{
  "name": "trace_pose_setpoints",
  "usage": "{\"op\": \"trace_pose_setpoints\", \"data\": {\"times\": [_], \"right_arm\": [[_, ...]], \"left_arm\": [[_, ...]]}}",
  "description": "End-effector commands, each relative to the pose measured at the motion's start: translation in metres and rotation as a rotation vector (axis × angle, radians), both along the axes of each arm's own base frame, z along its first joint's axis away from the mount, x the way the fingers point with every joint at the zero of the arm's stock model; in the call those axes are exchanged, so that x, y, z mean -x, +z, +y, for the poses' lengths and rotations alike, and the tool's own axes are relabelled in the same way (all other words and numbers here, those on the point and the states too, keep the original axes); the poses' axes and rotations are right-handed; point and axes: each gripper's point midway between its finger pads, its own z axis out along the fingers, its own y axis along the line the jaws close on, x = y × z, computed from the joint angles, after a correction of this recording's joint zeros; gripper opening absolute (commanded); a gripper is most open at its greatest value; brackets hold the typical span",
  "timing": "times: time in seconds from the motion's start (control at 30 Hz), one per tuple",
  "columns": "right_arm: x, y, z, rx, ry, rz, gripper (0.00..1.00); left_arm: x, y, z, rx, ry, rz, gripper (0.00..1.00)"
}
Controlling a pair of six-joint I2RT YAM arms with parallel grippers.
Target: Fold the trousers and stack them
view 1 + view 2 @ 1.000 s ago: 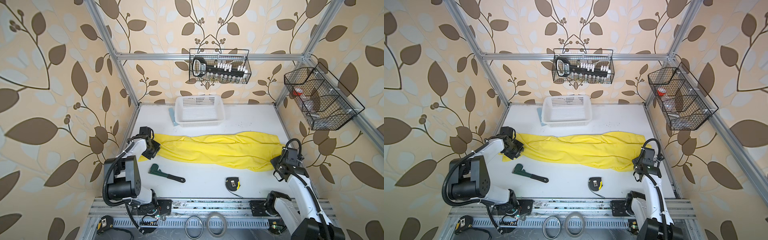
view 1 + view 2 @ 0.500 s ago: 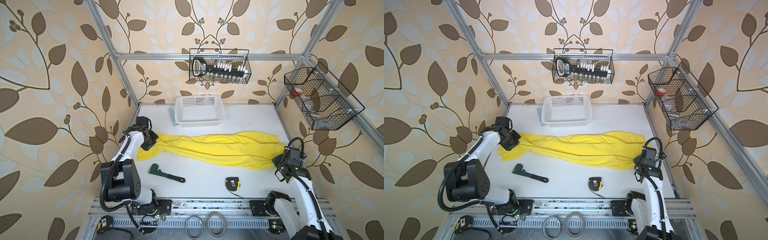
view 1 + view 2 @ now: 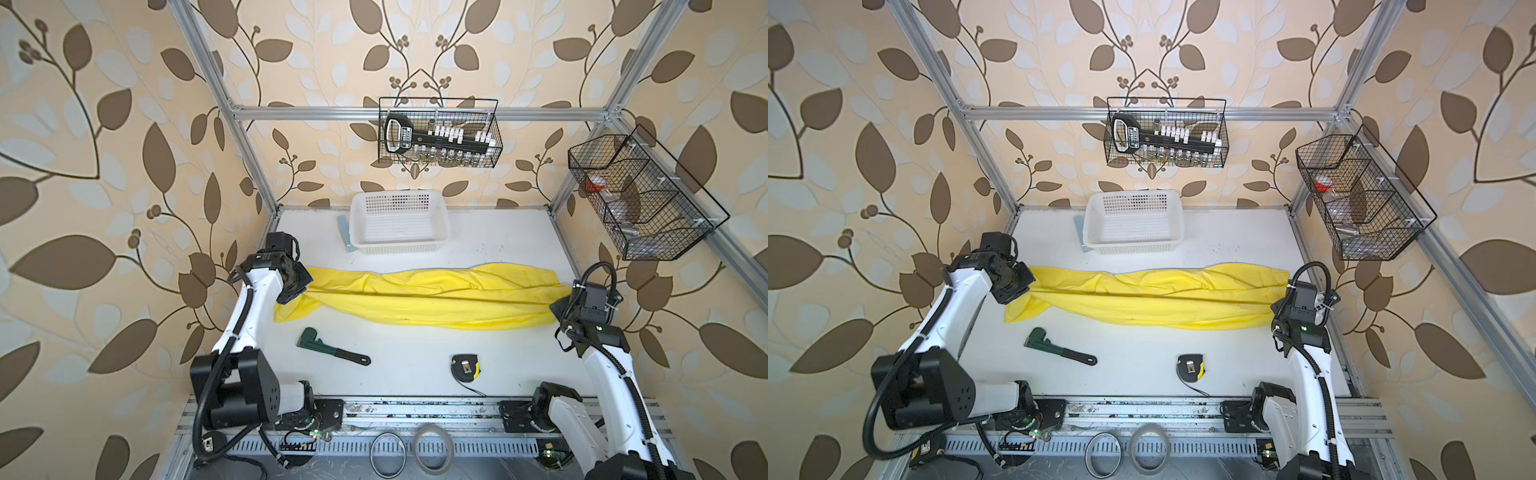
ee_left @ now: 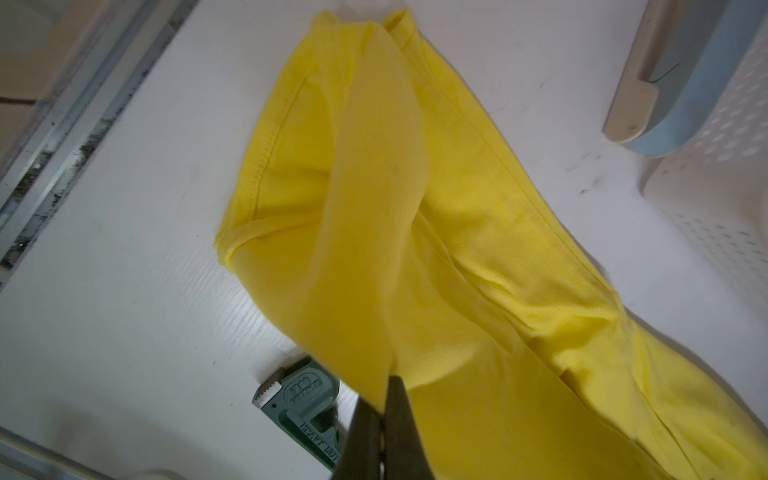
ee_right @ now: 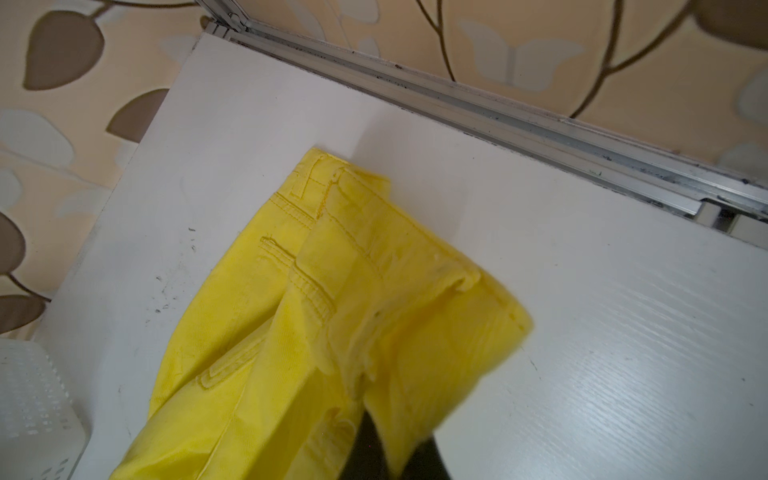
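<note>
White tabletop [image 3: 415,374], left fingers [image 4: 401,432] and right fingers [image 5: 370,453] clamped on yellow trousers [image 3: 436,299], wire basket [image 3: 496,133] holding vials [image 3: 444,156]

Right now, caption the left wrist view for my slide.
Left tool pinching a fold of the yellow trousers; green wrench on the table.

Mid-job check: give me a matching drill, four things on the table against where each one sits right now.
Things:
1. trousers
2. wrench
3. tape measure
4. basket

Places:
a. at the back, in the middle
b. in front, right of centre
c. stretched side to side across the middle
d. in front, left of centre

Pairs: 1-c, 2-d, 3-b, 4-a
</note>
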Motion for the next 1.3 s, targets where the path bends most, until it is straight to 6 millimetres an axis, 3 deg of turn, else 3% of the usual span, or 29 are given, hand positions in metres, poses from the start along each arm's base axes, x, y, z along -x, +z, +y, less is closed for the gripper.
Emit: {"op": "trace_pose_setpoints", "data": {"times": [0.0, 0.2, 0.37, 0.53, 0.63, 0.8, 0.93, 1.03, 1.13, 1.27], "right_arm": [[-0.003, 0.001, -0.008, 0.052, -0.035, -0.006, 0.00], [-0.012, -0.005, -0.009, 0.066, -0.049, 0.008, 0.00], [-0.012, -0.012, -0.011, 0.077, -0.056, 0.028, 0.00], [-0.013, -0.021, -0.010, 0.084, -0.049, 0.047, 0.00], [-0.014, -0.022, -0.009, 0.087, -0.044, 0.052, 0.00], [-0.016, -0.027, -0.005, 0.088, -0.024, 0.054, 0.00], [-0.018, -0.033, 0.000, 0.074, -0.008, 0.059, 0.00], [-0.020, -0.031, 0.000, 0.074, -0.007, 0.053, 0.00], [-0.022, -0.030, 0.000, 0.074, -0.002, 0.047, 0.00], [-0.024, -0.029, 0.002, 0.071, 0.006, 0.040, 0.00]], "left_arm": [[-0.028, -0.013, -0.005, -0.019, -0.040, 0.014, 0.00], [-0.067, -0.038, -0.008, -0.034, -0.061, 0.068, 0.03], [-0.084, -0.051, -0.011, -0.021, -0.085, 0.111, 0.09], [-0.088, -0.036, -0.009, -0.061, -0.118, 0.109, 0.32], [-0.081, -0.025, -0.009, -0.064, -0.127, 0.107, 0.47], [-0.058, 0.002, -0.002, -0.050, -0.057, 0.052, 0.58], [-0.026, 0.015, 0.014, -0.036, 0.062, 0.028, 0.58], [-0.001, 0.010, 0.016, 0.017, 0.149, 0.014, 0.57], [0.018, -0.011, 0.010, 0.173, 0.277, 0.004, 0.53], [0.025, -0.035, 0.008, 0.321, 0.455, -0.010, 0.54]]}}
